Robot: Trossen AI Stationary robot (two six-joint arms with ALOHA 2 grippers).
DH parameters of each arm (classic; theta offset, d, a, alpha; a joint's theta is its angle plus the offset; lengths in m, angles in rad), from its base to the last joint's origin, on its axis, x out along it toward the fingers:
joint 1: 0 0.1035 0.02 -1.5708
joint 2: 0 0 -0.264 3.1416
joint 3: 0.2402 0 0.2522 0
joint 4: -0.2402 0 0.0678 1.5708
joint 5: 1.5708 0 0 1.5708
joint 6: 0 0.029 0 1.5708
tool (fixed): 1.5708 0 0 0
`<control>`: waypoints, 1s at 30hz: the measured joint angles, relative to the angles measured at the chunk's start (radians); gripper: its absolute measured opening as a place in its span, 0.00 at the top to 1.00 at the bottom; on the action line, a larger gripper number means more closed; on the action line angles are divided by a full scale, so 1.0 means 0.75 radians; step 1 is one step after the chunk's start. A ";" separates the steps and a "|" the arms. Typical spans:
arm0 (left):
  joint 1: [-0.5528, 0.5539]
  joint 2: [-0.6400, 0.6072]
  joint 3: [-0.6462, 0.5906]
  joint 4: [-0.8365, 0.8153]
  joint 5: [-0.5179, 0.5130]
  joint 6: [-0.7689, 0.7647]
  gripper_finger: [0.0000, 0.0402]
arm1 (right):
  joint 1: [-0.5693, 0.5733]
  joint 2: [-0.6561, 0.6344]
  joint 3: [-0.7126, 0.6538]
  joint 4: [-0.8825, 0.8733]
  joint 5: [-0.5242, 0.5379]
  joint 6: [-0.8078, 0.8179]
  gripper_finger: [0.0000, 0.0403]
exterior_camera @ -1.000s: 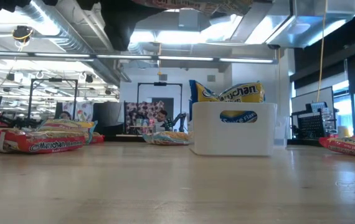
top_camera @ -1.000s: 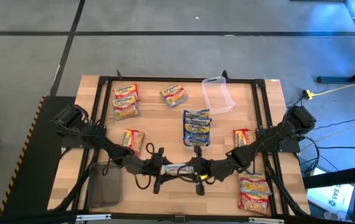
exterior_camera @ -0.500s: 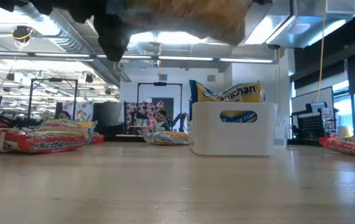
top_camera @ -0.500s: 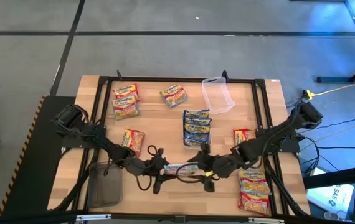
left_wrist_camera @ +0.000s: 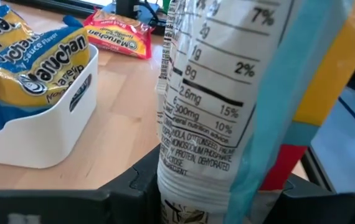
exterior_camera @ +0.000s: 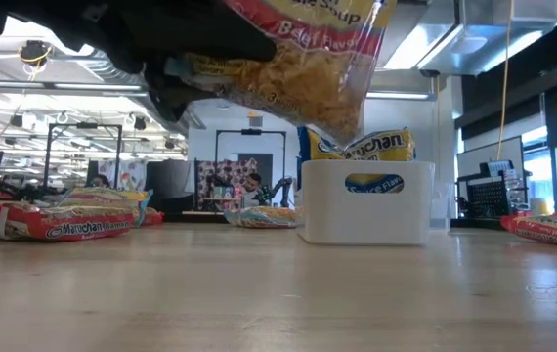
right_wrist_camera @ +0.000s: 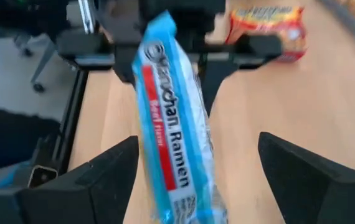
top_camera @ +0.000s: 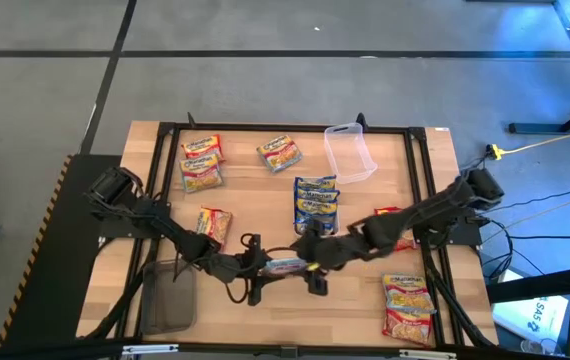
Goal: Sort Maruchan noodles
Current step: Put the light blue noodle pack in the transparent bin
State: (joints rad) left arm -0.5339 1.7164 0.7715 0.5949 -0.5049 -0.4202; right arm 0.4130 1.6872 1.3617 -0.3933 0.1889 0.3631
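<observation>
I've got blue packets in the white tray; my left end effector pinches a noodle packet, right end effector spread; about ten packets remain across the worktop.

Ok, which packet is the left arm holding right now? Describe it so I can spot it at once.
Start at the white tray of blue packets in the middle of the table; just in front of it the two grippers meet. The left gripper is shut on a Maruchan packet held on edge above the wood, with the open right gripper at its other end. Unlike its neighbours, it is off the table.
</observation>
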 joint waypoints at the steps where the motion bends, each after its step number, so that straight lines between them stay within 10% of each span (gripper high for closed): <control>1: 0.000 0.000 0.000 -0.001 0.000 0.000 0.64 | -0.012 0.018 0.003 0.000 -0.036 -0.002 0.25; 11: 0.000 0.000 0.000 -0.015 -0.003 -0.021 0.64 | -0.065 0.110 0.012 0.015 -0.134 -0.033 0.31; 21: 0.005 0.000 0.001 -0.016 -0.030 -0.027 0.56 | -0.063 0.110 0.012 0.069 -0.139 -0.126 0.80; 30: 0.000 -0.162 0.003 -0.323 0.054 -0.121 0.52 | -0.062 -0.054 0.012 -0.110 -0.087 -0.147 0.79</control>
State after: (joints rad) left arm -0.5342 1.5948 0.7737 0.3526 -0.4643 -0.5111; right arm 0.3668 1.6464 1.3705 -0.4756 0.1234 0.2531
